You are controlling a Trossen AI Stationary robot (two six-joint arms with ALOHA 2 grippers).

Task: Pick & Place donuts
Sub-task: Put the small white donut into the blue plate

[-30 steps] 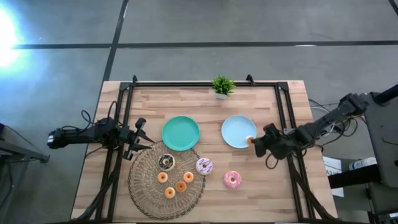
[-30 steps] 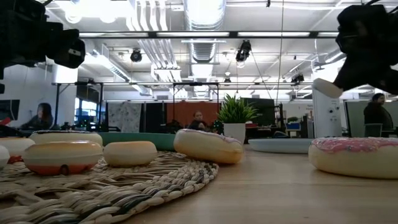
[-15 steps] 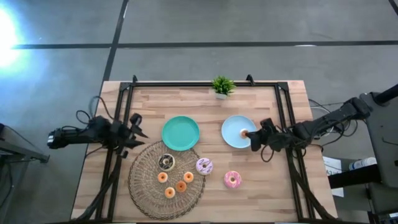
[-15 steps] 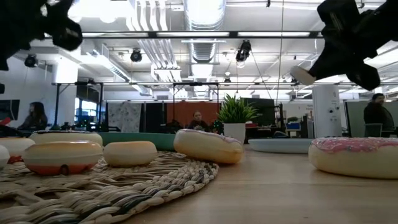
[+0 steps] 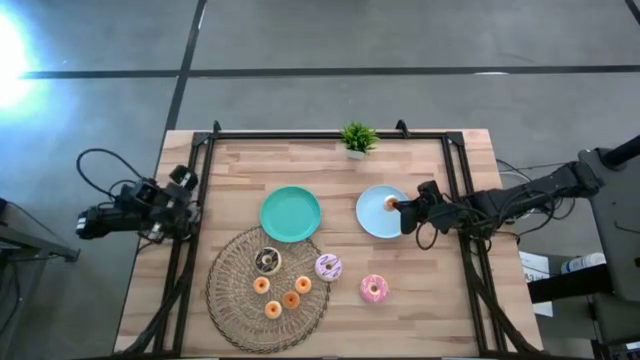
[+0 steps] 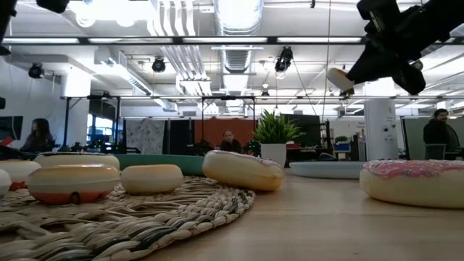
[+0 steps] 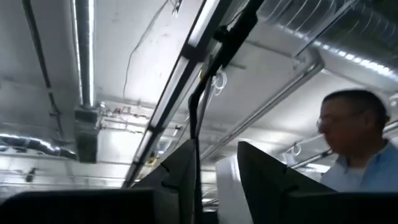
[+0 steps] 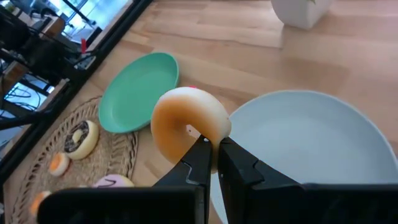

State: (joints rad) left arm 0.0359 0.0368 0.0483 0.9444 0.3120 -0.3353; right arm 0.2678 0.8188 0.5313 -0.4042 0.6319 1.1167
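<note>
My right gripper (image 5: 405, 212) is shut on a tiny orange donut (image 8: 186, 121) and hangs over the light-blue plate (image 5: 376, 218). On the woven mat (image 5: 235, 300) lie the dark brown donut (image 5: 267, 261) and several tiny orange ones (image 5: 291, 299). The pale sprinkled donut (image 5: 328, 266) rests at the mat's right edge. The bright pink donut (image 5: 374, 288) lies on bare wood. My left gripper (image 7: 216, 177) is open and drawn back at the table's left edge (image 5: 183, 192); its wrist view faces the ceiling. My right gripper pinches the tiny orange donut by the side of its ring nearest the fingers (image 8: 208, 138), between the two fingertips (image 8: 200, 157). The fingers come from the table's right, slanting slightly down. The donut stands on edge, lifted clear above the light-blue plate (image 6: 338, 78).
A teal plate (image 5: 290, 213) sits left of the light-blue one. A small potted plant (image 5: 357, 138) stands at the far edge. Black frame rails (image 5: 195, 160) run along the table's left, right and far sides. A person (image 7: 354, 143) shows in the left wrist view.
My right gripper has risen and moved toward the far-left, carrying the tiny orange donut from the light-blue plate's right rim to over the plate. My left gripper has pulled back toward the table's left edge and tipped upward.
</note>
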